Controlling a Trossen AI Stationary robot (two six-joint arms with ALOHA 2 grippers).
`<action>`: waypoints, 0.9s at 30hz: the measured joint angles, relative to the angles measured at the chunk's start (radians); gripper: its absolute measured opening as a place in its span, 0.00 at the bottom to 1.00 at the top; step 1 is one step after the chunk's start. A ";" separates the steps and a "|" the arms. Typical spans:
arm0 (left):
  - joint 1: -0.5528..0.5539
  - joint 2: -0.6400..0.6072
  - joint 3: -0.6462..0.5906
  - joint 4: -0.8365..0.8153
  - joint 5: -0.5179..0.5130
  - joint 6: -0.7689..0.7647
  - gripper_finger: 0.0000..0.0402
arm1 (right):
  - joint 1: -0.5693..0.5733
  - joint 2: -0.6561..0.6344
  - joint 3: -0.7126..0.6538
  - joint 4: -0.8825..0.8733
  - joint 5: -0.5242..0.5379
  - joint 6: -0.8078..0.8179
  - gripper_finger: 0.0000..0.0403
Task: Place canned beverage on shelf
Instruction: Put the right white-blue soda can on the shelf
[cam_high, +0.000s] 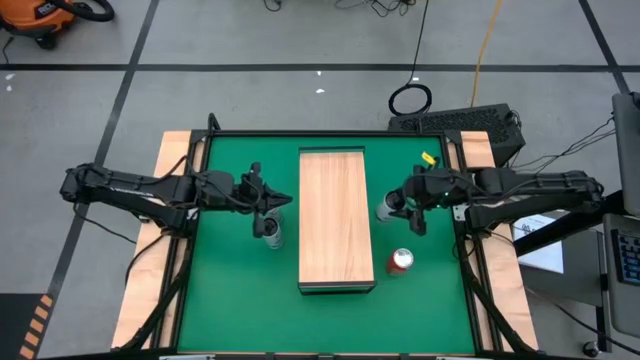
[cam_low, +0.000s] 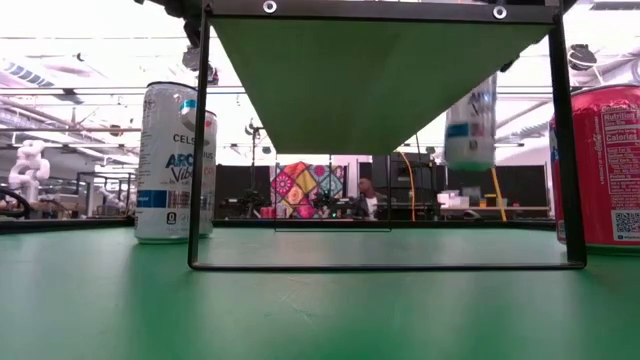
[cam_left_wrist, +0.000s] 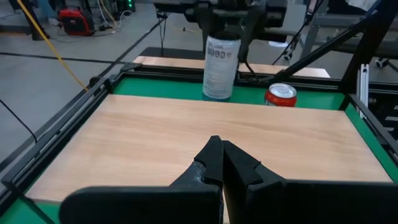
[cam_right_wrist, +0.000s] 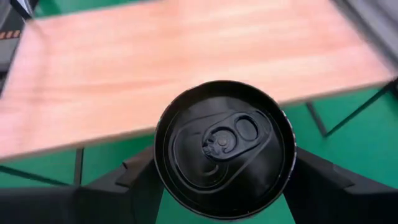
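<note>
Wooden shelf (cam_high: 336, 218) on green tabletop (cam_high: 230, 280); grey workshop floor (cam_high: 250, 40) around

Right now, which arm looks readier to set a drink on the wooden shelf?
The right: its gripper already holds a white can lifted off the table beside the shelf. The left gripper is shut and empty.
</note>
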 joint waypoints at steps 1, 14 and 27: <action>0.000 0.000 0.000 0.001 0.000 0.001 0.00 | 0.000 0.000 0.012 0.001 0.003 -0.010 0.63; 0.000 0.004 0.000 0.052 0.000 0.026 0.00 | 0.000 0.000 0.103 0.000 0.098 -0.056 0.63; 0.000 0.004 0.000 0.086 0.000 0.028 0.00 | 0.000 0.000 0.177 -0.027 0.100 -0.072 0.63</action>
